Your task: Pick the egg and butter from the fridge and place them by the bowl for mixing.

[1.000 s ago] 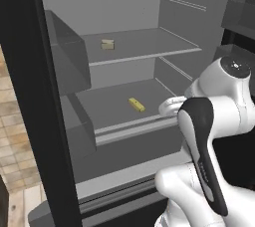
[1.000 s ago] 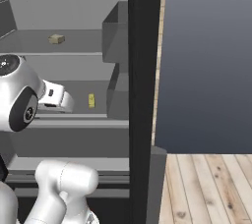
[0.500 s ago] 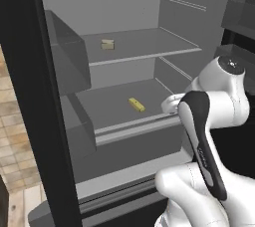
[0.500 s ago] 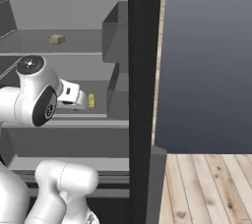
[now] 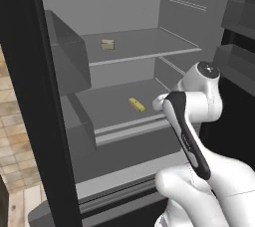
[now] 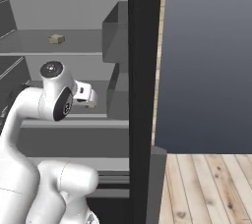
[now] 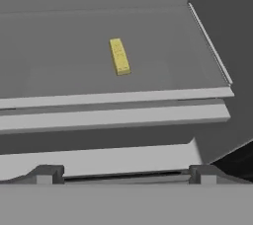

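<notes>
The fridge [image 5: 124, 2] stands open, light grey inside with black sides. The butter [image 5: 137, 104], a small bright yellow stick, lies alone on the middle shelf [image 5: 109, 106]. In the hand view the butter [image 7: 119, 56] lies ahead, well beyond my gripper [image 7: 126, 174]. The gripper is open, its two dark fingertips [image 7: 48, 173] set wide apart with nothing between them. It hovers in front of the shelf's front edge. From the right base view, the butter [image 6: 91, 105] peeks out just past my white hand. The egg and the bowl are out of view.
A dull tan, squarish block [image 5: 107, 45] sits on the upper shelf [image 5: 149, 47], also seen as the block [image 6: 56, 39] from the right. Grey door bins [image 5: 67, 61] hang on the left. The black fridge side [image 6: 142, 70] rises close to my arm's right.
The arm has swung forward and its hand has moved closer to the middle shelf and the butter. The jaws have stayed open. The butter has not moved.
</notes>
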{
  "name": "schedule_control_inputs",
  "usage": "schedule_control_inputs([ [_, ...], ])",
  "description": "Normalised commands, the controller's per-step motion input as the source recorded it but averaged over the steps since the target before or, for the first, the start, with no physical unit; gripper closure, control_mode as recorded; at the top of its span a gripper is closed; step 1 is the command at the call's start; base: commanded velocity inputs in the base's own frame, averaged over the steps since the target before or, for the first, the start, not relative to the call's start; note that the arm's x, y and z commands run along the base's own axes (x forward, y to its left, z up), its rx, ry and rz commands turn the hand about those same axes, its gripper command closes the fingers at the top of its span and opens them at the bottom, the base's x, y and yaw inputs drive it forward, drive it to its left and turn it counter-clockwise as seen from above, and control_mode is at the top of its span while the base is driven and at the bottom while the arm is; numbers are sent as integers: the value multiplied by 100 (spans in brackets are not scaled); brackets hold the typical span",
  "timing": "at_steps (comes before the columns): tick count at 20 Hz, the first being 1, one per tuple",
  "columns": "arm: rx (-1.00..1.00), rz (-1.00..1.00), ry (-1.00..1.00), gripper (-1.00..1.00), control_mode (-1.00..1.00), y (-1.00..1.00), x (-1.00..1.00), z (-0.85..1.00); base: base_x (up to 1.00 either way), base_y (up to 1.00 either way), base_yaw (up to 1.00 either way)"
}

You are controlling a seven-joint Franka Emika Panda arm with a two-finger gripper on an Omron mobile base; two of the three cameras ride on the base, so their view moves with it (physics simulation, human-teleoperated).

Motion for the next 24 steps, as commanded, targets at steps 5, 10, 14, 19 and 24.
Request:
schedule_control_inputs([
  [5, -1, 0, 0, -100, -100, 0, 98, -32, 0, 0, 0],
  [10, 0, 0, 2, -100, -100, 7, 82, -31, 0, 0, 0],
  [14, 0, 1, 3, -100, -100, 18, 71, -34, 0, 0, 0],
  [19, 0, 6, 8, -100, -100, 24, 41, -23, 0, 0, 0],
  [24, 0, 7, 13, -100, -100, 13, 20, -6, 0, 0, 0],
])
